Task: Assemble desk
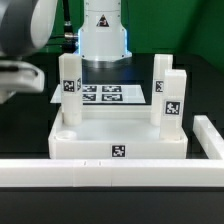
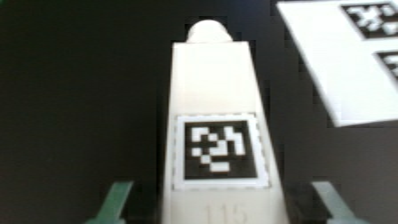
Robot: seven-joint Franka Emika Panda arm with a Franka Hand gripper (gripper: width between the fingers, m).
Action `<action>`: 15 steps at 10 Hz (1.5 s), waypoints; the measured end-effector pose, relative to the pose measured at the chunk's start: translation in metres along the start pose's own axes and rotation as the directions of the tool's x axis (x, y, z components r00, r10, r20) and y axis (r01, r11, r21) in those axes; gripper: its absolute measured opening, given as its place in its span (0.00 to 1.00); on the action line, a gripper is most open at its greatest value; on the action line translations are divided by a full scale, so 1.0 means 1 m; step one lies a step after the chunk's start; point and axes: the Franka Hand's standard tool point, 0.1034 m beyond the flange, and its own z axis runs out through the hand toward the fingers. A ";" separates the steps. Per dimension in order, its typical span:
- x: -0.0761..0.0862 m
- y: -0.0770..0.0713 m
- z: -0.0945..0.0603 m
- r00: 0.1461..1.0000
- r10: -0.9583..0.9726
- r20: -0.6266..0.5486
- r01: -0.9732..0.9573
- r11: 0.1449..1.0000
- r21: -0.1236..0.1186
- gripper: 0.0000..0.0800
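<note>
In the wrist view a white square desk leg (image 2: 214,110) is held tilted above the black table. It shows a black-and-white tag, and its rounded peg points away from me. My gripper (image 2: 222,205) straddles the tagged end, shut on the leg, with a greenish finger (image 2: 118,200) on either side. In the exterior view the white rimmed tabletop (image 1: 120,142) sits mid-table. Three legs stand upright in its corners: one on the exterior view's left (image 1: 70,85) and two on the right (image 1: 160,78) (image 1: 175,102). The arm (image 1: 25,30) reaches down at the left edge, where its fingers are cut off.
The marker board (image 1: 100,93) lies flat behind the tabletop, and its corner shows beside the leg (image 2: 347,65). A long white bar (image 1: 100,172) spans the foreground and turns back along the exterior view's right (image 1: 208,135). The robot base (image 1: 104,35) stands at the rear.
</note>
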 end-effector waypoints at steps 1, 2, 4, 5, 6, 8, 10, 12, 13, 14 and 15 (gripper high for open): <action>-0.009 -0.005 -0.011 1.000 -0.009 -0.018 0.009 1.000 0.003 0.36; -0.016 -0.008 -0.018 1.000 -0.014 -0.028 0.014 1.000 0.010 0.36; -0.011 -0.005 -0.018 0.998 -0.011 -0.054 0.011 1.000 0.001 0.36; -0.010 -0.005 -0.018 0.998 -0.011 -0.054 0.011 1.000 0.002 0.36; -0.007 -0.003 -0.021 0.997 -0.010 -0.078 0.010 1.000 -0.001 0.36; -0.012 -0.011 -0.053 0.972 -0.029 -0.232 0.027 1.000 -0.012 0.36; -0.019 -0.014 -0.074 0.936 -0.036 -0.350 0.031 0.999 -0.021 0.36; -0.016 -0.013 -0.075 0.874 -0.038 -0.484 0.027 0.999 -0.030 0.36; -0.014 -0.010 -0.077 0.844 -0.038 -0.536 0.021 0.999 -0.037 0.36; -0.011 -0.009 -0.081 0.793 -0.037 -0.608 0.016 0.999 -0.040 0.36; -0.011 -0.010 -0.083 0.751 -0.032 -0.660 0.009 0.999 -0.038 0.36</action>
